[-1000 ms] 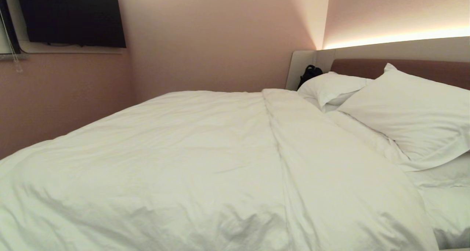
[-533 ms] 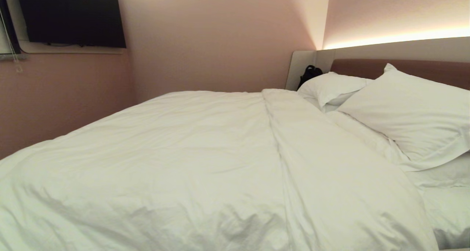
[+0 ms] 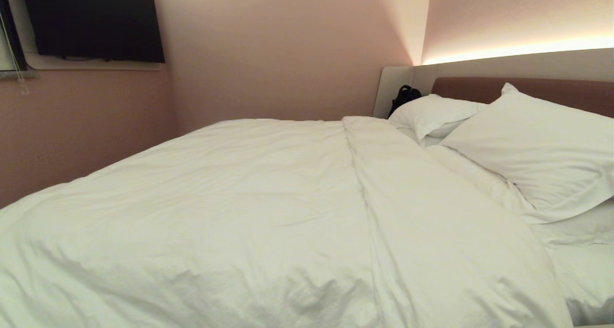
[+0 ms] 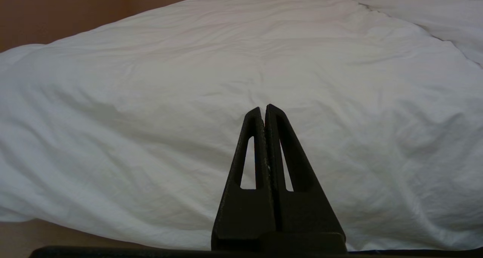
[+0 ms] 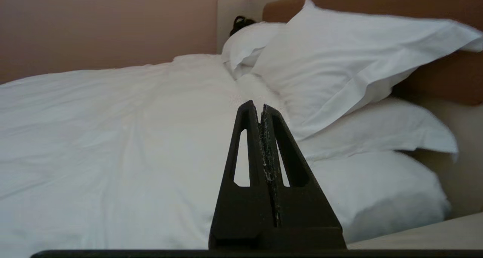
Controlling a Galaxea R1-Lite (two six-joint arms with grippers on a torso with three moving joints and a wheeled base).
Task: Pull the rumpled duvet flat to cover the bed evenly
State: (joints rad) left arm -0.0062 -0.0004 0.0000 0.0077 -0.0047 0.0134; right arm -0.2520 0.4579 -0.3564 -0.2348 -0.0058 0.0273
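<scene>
The right gripper (image 5: 260, 109) has its two black fingers pressed together with nothing between them, and it points level toward the head end of the bed (image 3: 523, 86). It does not touch anything; the cloth lies beyond and below its tips. Directly past the tips is the duvet (image 5: 113, 137), and a little further on that same line the near pillow (image 5: 339, 62) leans against the mauve-brown headboard (image 5: 445, 77), with another pillow (image 5: 377, 131) flat under it. Further from the gripper, behind the near pillow, a smaller far pillow (image 5: 245, 43) lies in the corner, and just behind it a small black object (image 5: 241, 22) stands against the pale surround; what it is I cannot tell. The left gripper (image 4: 264, 109) is closed in the same way, empty, and it faces the long side of the duvet, which hangs over the bed edge in front of it without contact. Neither gripper appears in the head view. From there the duvet covers most of the mattress, wrinkled, with one long raised fold (image 3: 369, 189) running from the near edge across to the far edge. On the pillow side of this fold the duvet lies mostly smooth, and beside it a strip of sheet (image 3: 585, 275) is uncovered below the near pillow. Well away from both grippers, a dark screen (image 3: 91, 21) hangs on the pink wall (image 3: 288, 54) beyond the bed.
</scene>
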